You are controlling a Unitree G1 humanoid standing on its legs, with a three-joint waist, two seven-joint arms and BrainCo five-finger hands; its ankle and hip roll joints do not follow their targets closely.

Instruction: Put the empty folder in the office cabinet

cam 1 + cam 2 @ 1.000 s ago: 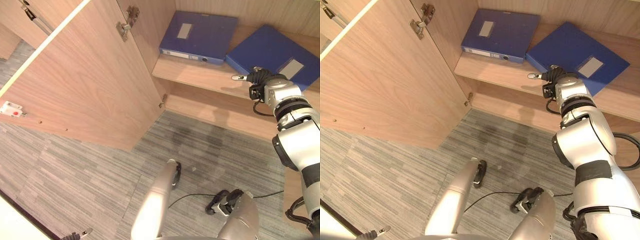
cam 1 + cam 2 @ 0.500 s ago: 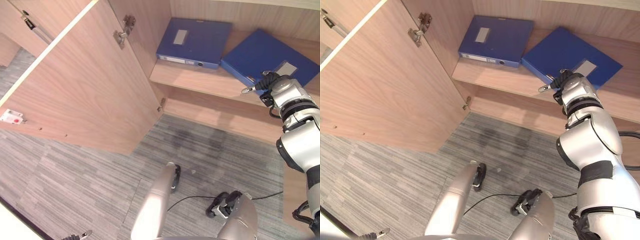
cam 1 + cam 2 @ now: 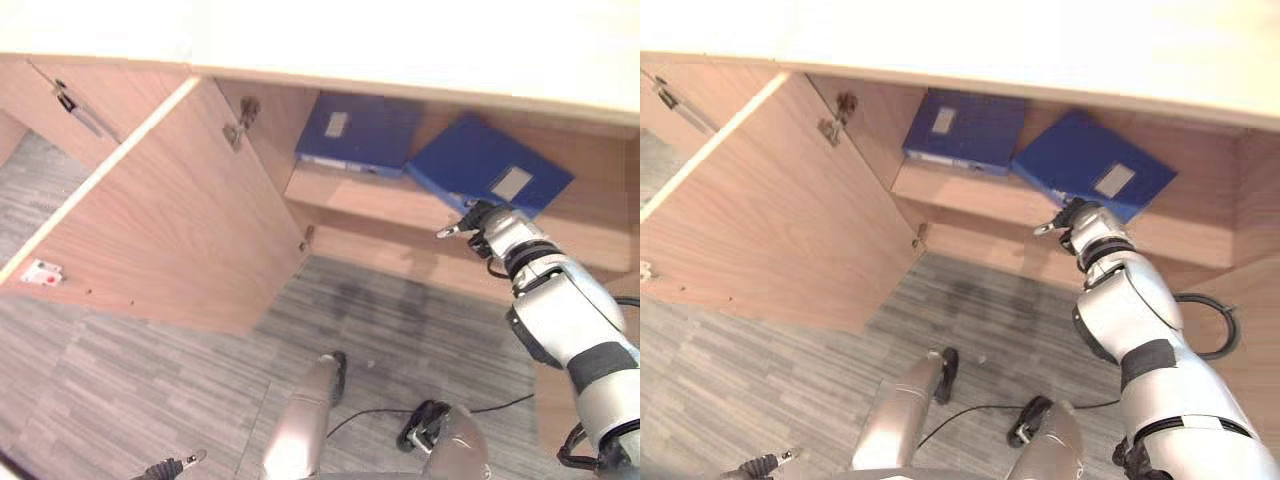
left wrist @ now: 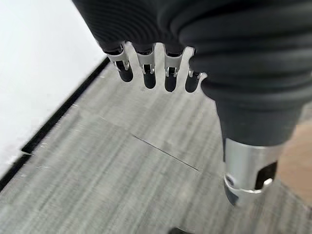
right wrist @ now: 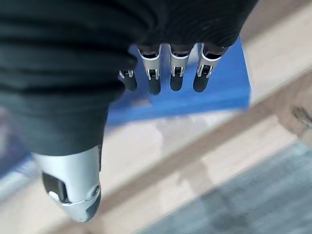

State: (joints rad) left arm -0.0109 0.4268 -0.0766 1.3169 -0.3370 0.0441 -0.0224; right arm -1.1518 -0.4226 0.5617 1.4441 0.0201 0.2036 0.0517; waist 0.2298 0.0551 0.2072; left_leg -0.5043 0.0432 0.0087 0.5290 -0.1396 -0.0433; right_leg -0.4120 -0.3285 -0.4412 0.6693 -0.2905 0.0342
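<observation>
Two blue folders lie flat on the cabinet shelf (image 3: 345, 190). One folder (image 3: 355, 132) sits at the left. The other blue folder (image 3: 483, 165) lies askew to its right, also seen in the right wrist view (image 5: 217, 95). My right hand (image 3: 487, 222) hovers at the shelf's front edge just below this folder, holding nothing, its fingers (image 5: 176, 73) relaxed and its thumb stretched out. My left hand (image 3: 168, 467) hangs low over the carpet, fingers (image 4: 146, 73) loose and empty.
The wooden cabinet door (image 3: 170, 230) stands wide open to the left of the shelf, with a hinge (image 3: 240, 118) near its top. The pale cabinet top (image 3: 400, 35) spans the view above. Grey striped carpet (image 3: 150, 380) covers the floor.
The camera has tilted up, so the cabinet top now shows. My right hand has drawn back from the right folder's front edge to just below it.
</observation>
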